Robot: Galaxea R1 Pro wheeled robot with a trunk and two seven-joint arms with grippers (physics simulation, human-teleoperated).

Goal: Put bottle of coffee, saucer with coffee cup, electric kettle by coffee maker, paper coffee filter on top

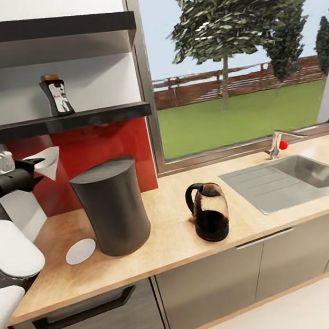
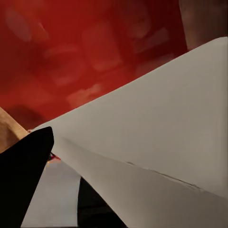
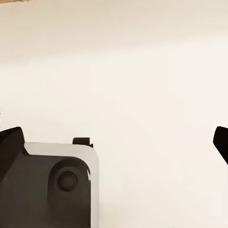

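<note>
Red backsplash (image 1: 102, 143), window (image 1: 232, 57) onto lawn, grey cabinets (image 1: 206, 286)

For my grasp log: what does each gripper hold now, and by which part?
The left gripper holds the paper coffee filter by one side of its wide rim. The right gripper is open, empty.

One coffee maker (image 1: 113, 208), one electric kettle (image 1: 211, 218), one saucer (image 1: 80, 251), one bottle of coffee (image 1: 56, 96) (at eleven o'clock), one paper coffee filter (image 1: 48, 161), two shelves.
</note>
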